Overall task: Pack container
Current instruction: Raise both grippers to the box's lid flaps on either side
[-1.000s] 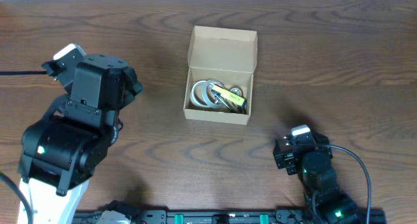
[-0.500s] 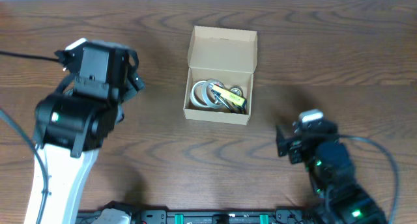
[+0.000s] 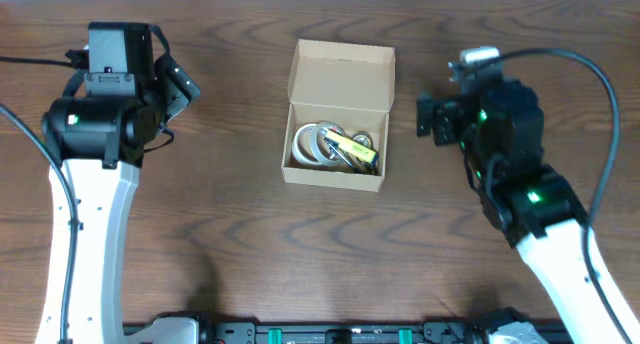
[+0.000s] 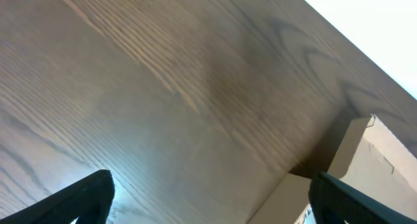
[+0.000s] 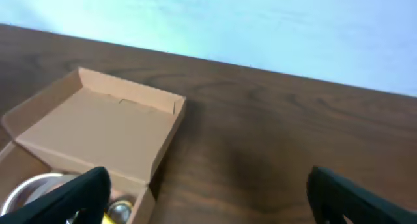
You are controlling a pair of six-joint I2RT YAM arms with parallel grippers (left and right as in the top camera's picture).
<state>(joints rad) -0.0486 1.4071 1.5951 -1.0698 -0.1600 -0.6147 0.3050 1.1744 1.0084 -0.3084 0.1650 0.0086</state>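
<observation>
The container (image 3: 340, 79) is a light-tan cardboard box in the middle of the table, its flap lid folded open toward the far side. Inside lie tape rolls (image 3: 313, 143) and a yellow item (image 3: 354, 148). My left gripper (image 3: 178, 89) is open and empty, left of the box. My right gripper (image 3: 428, 117) is open and empty, just right of the box. The box corner shows in the left wrist view (image 4: 365, 159). The open lid shows in the right wrist view (image 5: 104, 129), with a roll (image 5: 32, 188) below it.
The table is dark wood grain (image 3: 480, 34), with a white surface beyond its far edge (image 5: 260, 22). A black rail with green clips (image 3: 340, 334) runs along the near edge. Cables trail from both arms.
Both arms have swung away from the near edge. The left gripper moved slightly toward the far edge; the right gripper moved up beside the box's right side. The box has not moved.
</observation>
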